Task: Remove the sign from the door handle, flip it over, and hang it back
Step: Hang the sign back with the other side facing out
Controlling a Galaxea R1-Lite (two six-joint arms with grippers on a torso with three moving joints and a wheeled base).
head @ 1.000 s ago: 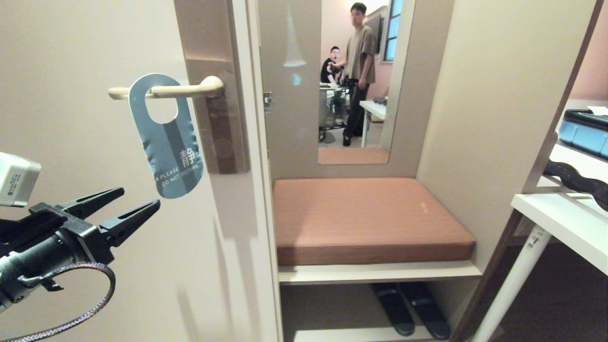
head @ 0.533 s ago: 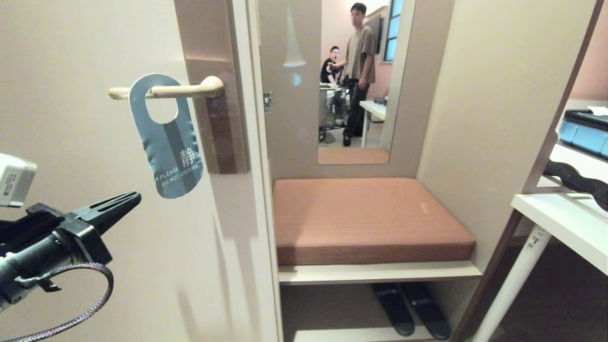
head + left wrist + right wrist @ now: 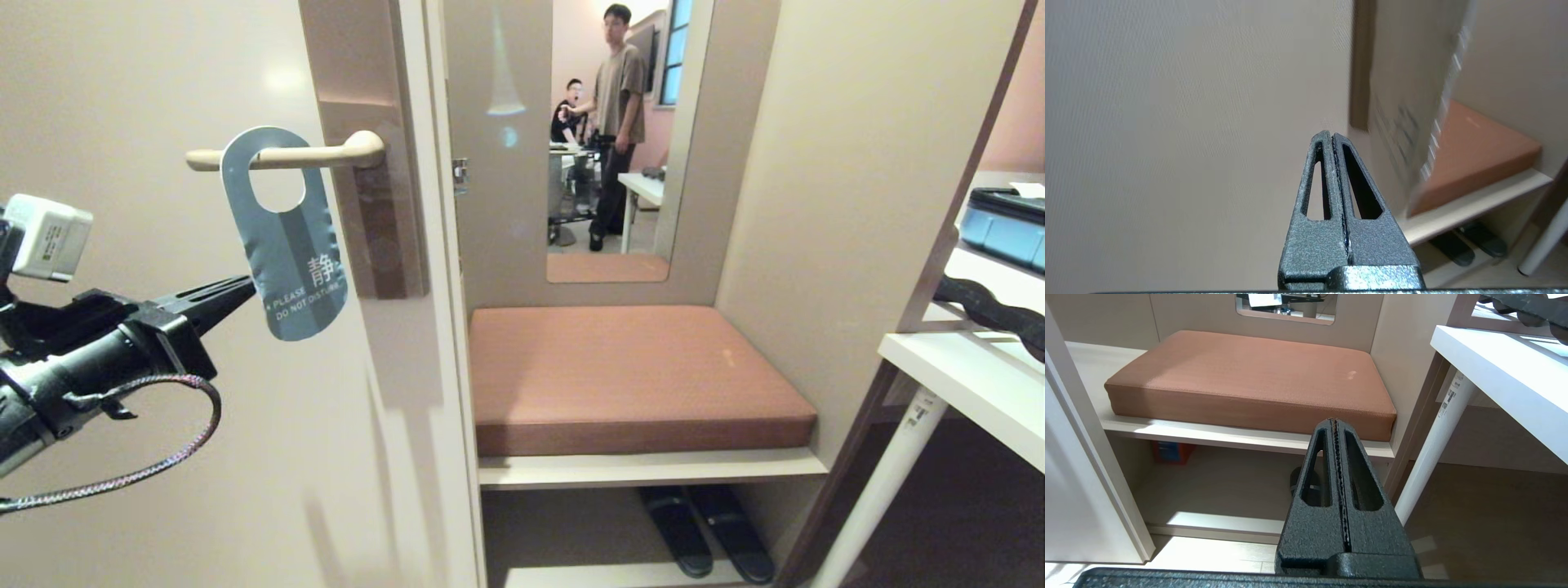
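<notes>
The sign [image 3: 287, 245] hangs by its hole on the cream door handle [image 3: 304, 155], blue "DO NOT DISTURB" face outward, tilted slightly. My left gripper [image 3: 249, 286] comes in from the left at the height of the sign's lower half, shut, with its tips at the sign's left edge; whether they touch it I cannot tell. In the left wrist view the left gripper [image 3: 1331, 135] has nothing between its fingers and the sign [image 3: 1404, 102] is a blur just beside them. The right gripper [image 3: 1334, 421] is shut and empty, low, facing the bench.
The handle sits on a brown plate [image 3: 377, 204] on the beige door [image 3: 122, 98]. Right of the door is a bench with a rust cushion [image 3: 629, 376], a mirror [image 3: 612, 139] showing two people, dark slippers [image 3: 706, 531] underneath, and a white table [image 3: 963, 376] at far right.
The left gripper's fingers have gone from open to shut, and the arm has risen and moved toward the sign's lower left edge. The sign still hangs on the handle.
</notes>
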